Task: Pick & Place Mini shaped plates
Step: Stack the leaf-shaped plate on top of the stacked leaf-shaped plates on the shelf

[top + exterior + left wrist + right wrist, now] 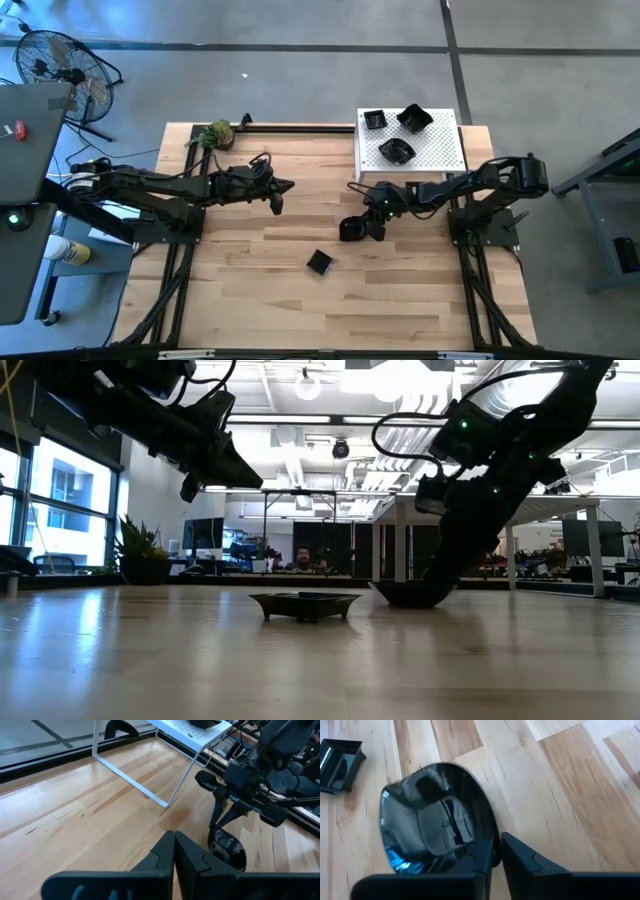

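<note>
A round glossy black mini plate [435, 820] sits at my right gripper [496, 851], near the table's middle [350, 230]. A square black mini plate [319, 262] rests flat on the wood nearer the near edge [305, 603], also in the right wrist view [340, 757]. Three more black mini plates [397, 151] lie on a white perforated stand [440, 150] at the far right. My left gripper [278, 195] hangs shut above the table left of centre [215, 460], touching nothing. The green leafy ball [215, 135] sits at the far left. My right gripper holds the round mini plate by its rim [487, 832], pinched with one finger inside the hollow and one outside. The fingers slant down from the table's right side. In the low view the plate's bottom [410, 600] is at or just above the wood; which, I cannot tell.
The white stand's wire legs [165, 802] stand just beyond the right gripper toward the far side. A floor fan [60, 70] and a grey desk [25, 150] are off the table's left. Bare wood stretches along the near edge [330, 320].
</note>
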Robot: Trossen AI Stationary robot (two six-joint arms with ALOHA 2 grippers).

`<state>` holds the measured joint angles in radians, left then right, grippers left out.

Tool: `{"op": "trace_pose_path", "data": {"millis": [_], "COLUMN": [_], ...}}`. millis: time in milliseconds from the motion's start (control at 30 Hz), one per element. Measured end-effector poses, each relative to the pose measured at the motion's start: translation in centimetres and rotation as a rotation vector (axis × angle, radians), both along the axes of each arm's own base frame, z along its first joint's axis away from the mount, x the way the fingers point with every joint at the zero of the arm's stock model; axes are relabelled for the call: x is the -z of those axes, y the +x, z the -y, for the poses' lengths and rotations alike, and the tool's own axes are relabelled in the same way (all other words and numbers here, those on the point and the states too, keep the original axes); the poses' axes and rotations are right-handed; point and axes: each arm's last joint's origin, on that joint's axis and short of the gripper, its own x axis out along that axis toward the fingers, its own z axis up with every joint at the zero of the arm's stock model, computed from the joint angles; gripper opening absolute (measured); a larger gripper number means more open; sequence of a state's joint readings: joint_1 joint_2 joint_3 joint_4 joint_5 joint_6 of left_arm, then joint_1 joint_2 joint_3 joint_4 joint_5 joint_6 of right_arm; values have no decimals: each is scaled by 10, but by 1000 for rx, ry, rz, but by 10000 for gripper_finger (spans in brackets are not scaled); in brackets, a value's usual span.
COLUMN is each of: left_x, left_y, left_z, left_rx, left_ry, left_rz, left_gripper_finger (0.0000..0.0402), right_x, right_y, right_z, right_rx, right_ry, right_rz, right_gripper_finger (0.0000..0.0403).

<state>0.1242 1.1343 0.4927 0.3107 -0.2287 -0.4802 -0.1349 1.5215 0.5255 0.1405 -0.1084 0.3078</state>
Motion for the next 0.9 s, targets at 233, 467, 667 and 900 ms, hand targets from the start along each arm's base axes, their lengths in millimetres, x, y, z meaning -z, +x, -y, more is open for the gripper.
{"op": "trace_pose_path", "data": {"millis": [233, 467, 667, 900], "left_x": [0, 0, 0, 0], "left_y": [0, 0, 0, 0], "left_z": [0, 0, 0, 0], "left_rx": [-2, -2, -1, -1], "left_ry": [0, 1, 1, 2], "left_rz": [0, 0, 0, 0], "left_gripper_finger": [3, 3, 3, 3], "right_x": [-1, -16, -54, -130], "right_y": [1, -1, -5, -24], "right_z": [0, -1, -6, -9], "right_rx": [14, 64, 96, 177], "right_ry": [31, 76, 164, 279], "right_rz": [11, 79, 232, 387], "right_gripper_finger": [4, 3, 7, 7]}}
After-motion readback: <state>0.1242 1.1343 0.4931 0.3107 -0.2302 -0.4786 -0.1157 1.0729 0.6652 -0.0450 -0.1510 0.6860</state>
